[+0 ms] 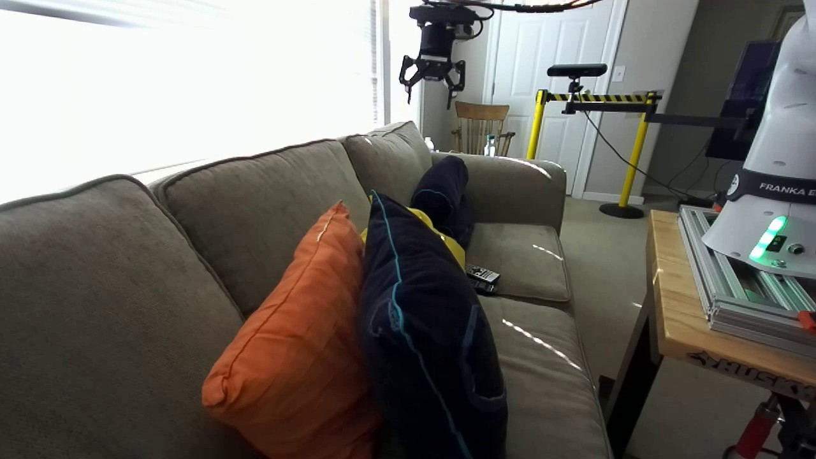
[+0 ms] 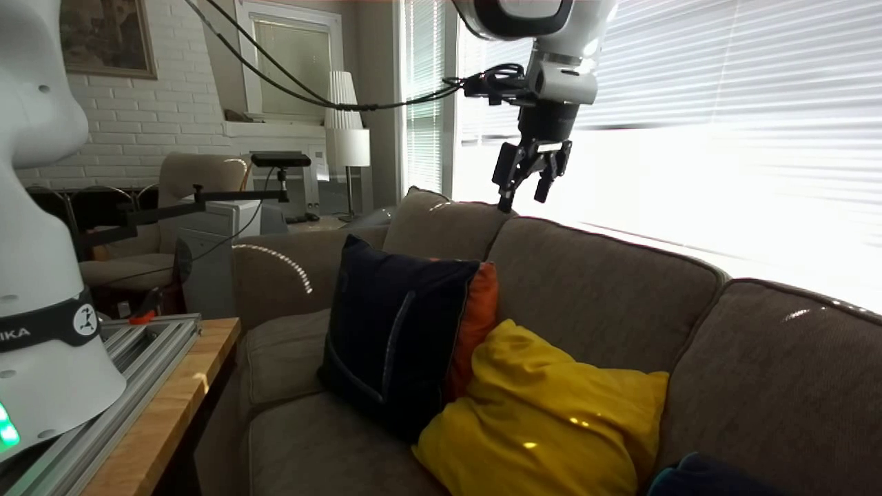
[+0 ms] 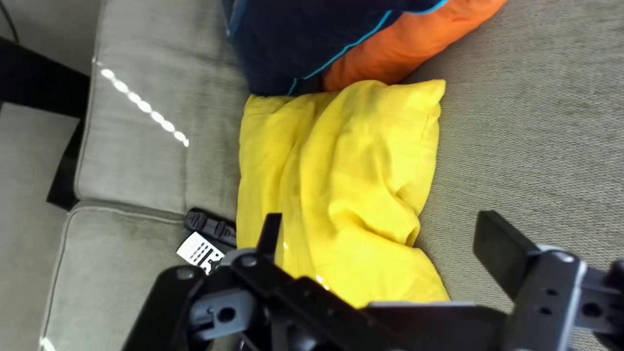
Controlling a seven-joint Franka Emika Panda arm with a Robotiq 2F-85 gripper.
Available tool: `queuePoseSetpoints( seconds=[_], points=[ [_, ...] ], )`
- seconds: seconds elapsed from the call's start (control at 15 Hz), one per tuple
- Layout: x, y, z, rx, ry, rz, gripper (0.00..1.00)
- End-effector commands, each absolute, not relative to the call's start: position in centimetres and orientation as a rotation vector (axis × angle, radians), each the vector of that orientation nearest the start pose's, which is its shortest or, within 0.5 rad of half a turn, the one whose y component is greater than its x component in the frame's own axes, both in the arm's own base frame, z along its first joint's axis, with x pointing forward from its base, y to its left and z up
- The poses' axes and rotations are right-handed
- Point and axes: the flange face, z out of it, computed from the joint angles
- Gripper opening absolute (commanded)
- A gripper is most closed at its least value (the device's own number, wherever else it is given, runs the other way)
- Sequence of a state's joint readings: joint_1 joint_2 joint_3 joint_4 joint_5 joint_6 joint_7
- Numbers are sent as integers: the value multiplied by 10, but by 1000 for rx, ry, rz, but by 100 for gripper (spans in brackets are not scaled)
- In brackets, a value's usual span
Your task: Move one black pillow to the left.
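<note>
A large black pillow (image 1: 433, 331) with bluish seams leans against the orange pillow (image 1: 306, 338) on the sofa. It also shows in an exterior view (image 2: 400, 331) and at the top of the wrist view (image 3: 312, 39), partly cut off. Another black pillow (image 1: 446, 194) lies by the sofa's arm beyond the yellow pillow. Only its edge shows in an exterior view (image 2: 710, 477). My gripper (image 1: 429, 102) is open and empty, high above the sofa in both exterior views (image 2: 522, 198). In the wrist view the fingers (image 3: 380, 217) are spread over the yellow pillow (image 3: 341, 185).
Remotes (image 1: 482, 274) lie on the sofa seat beside the yellow pillow; they also show in the wrist view (image 3: 202, 251). The sofa backrest (image 2: 599, 296) runs along the window. The wooden table (image 1: 676, 299) with the robot base stands in front of the sofa.
</note>
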State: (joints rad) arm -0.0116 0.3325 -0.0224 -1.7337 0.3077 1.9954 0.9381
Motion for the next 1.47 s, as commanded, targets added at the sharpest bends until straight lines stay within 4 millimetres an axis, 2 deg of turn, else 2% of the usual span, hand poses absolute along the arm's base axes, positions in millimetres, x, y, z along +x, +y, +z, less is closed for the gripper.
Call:
queuePoseSetpoints(
  seconds=[0.0,0.2,0.33,0.53,0.87,1.13,1.4],
  points=[
    [606,-34,405,-2661,1331,337,100],
    [587,-47,411,-2780,1138,407,100],
    [578,-48,413,-2855,1000,442,100],
    [565,-39,410,-2959,792,491,100],
    [542,-12,404,-3102,429,566,100],
    [532,1,402,-3200,122,607,100],
    [530,4,405,-3293,-185,573,100]
  ],
)
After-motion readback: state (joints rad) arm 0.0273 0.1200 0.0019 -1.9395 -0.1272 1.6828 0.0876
